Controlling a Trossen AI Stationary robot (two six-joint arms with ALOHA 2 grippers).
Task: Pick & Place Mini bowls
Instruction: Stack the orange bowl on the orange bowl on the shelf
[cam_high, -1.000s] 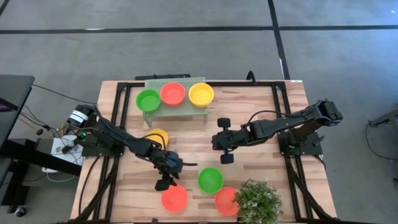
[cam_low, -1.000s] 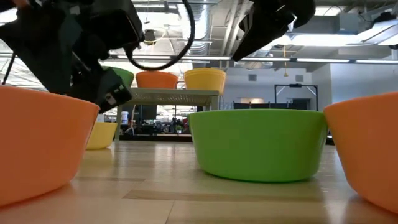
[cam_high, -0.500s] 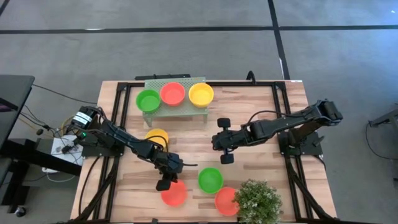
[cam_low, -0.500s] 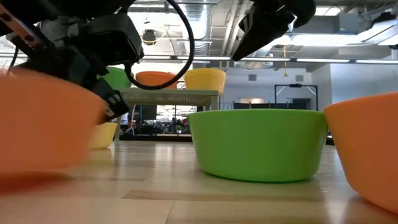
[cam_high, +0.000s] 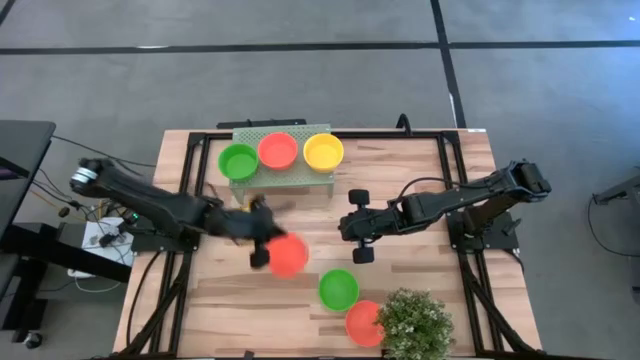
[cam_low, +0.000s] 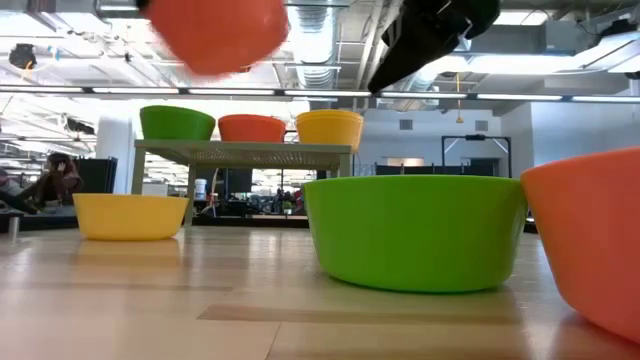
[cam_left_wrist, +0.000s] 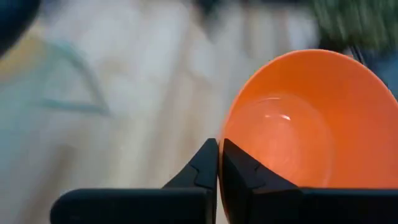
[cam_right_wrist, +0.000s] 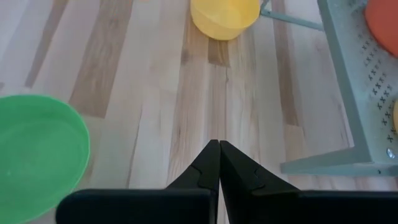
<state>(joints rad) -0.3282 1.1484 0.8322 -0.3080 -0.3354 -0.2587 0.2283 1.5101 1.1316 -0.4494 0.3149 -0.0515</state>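
My left gripper hangs above the table's middle left, shut on a red mini bowl that also shows high up in the low view. A yellow mini bowl sits on the table below the left arm. A green mini bowl and another red one stand near the front edge. Green, red and yellow mini bowls sit on the pale green stand. My right gripper hovers shut at mid-table, holding nothing. My left gripper pinches the red bowl's rim, one finger outside the wall and the other inside the hollow. The fingers come slanting down from the table's left. The bowl hangs tilted, lifted clear of the table.
A bushy green plant stands at the front right beside the red bowl. The stand takes up the far middle of the table. Bare wood lies between the stand's legs and the green bowl.
My left gripper has shut on the rim of the red bowl near the front edge. It has then risen and gone toward the far edge, tipping from pointing steeply down to a flatter slant. The bowl is lifted clear of the table and tilted.
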